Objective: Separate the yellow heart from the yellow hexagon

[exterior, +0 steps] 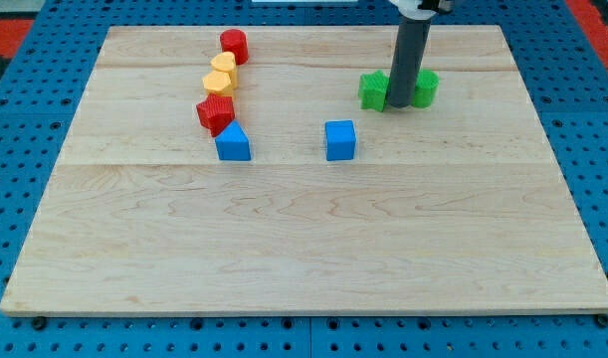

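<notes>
Yellow heart-shaped block sits far left, touching the yellow hexagonal block within a crowded column, unseparated, because my tip, gripperless and holding nothing, stands well apart between two green blocks.

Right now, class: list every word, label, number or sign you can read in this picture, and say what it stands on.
None: no text can be read anywhere.
The board is bare wood.
The blocks, such as the yellow heart and yellow hexagon, carry no marks.
The rod above my tip is plain and dark.
</notes>
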Motion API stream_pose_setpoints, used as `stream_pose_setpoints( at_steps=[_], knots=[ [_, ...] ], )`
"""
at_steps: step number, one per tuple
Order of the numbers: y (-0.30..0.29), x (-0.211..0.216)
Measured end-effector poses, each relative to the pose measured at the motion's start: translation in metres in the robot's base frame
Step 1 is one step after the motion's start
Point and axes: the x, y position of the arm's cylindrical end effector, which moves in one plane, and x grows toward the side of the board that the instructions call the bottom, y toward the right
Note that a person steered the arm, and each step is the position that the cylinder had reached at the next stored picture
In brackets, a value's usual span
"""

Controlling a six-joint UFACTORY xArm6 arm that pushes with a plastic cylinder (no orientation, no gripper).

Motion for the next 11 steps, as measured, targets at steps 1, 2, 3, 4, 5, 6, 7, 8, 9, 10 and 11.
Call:
stream_pose_setpoints(
  at_steps=[1, 2, 3, 4, 5, 6, 7, 8, 9, 10, 11],
  knots=[
    [0.002, 0.007],
    [-0.019, 0.029],
    [-0.095, 0.036],
    [-0.163, 0.028],
    [-0.190, 0.003],
    [-0.267, 0.002],
    [-0.286, -0.014],
    [-0.304, -0.038],
    [-0.274, -0.044],
    [-0.215, -0.064],
    [-0.216, -0.073]
  ],
)
